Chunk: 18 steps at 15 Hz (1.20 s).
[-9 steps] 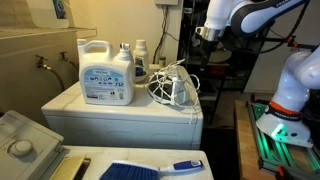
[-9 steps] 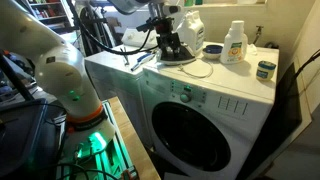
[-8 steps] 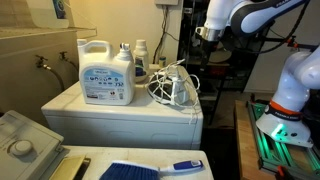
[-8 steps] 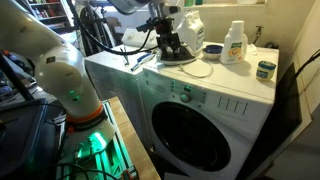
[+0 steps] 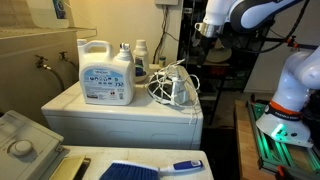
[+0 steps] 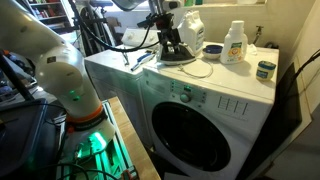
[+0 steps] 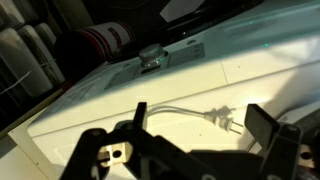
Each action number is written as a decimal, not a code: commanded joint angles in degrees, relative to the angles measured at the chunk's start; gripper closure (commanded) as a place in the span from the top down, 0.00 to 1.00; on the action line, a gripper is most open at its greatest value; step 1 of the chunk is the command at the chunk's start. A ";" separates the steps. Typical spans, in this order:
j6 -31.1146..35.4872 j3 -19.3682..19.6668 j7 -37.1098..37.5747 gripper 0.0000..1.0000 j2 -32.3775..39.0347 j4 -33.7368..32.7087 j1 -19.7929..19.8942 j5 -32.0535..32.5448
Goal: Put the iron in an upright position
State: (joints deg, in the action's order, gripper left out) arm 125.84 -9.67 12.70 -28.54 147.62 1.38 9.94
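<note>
Arm has crept upward a touch. Gripper (image 5: 208,32) released, empty, hanging above the iron (image 5: 180,90) on the washer top (image 5: 135,108); iron's long axis looks near vertical, almost straight beneath my hand.

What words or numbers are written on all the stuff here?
Nothing here is clear enough to quote.
On the jug: a blue label, print too blurred to read.
On the bottle: a label, too small to read.
On the washer: panel marks, too small to read.
On the iron: no writing visible.
</note>
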 commanded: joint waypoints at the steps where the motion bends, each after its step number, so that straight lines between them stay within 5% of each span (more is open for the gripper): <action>1: -2.03 -1.42 6.95 1.00 3.99 -7.13 -0.87 -2.39; 5: 0.81 -2.86 15.61 1.00 11.41 -14.90 -1.15 -5.44; 11: 4.98 -2.22 16.47 1.00 22.68 -23.18 -4.47 -14.46; 18: 3.63 -1.28 22.81 1.00 31.12 -28.91 -6.93 -10.44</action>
State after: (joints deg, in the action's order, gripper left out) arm 130.56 -12.49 33.01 -0.01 121.19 -3.90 -2.08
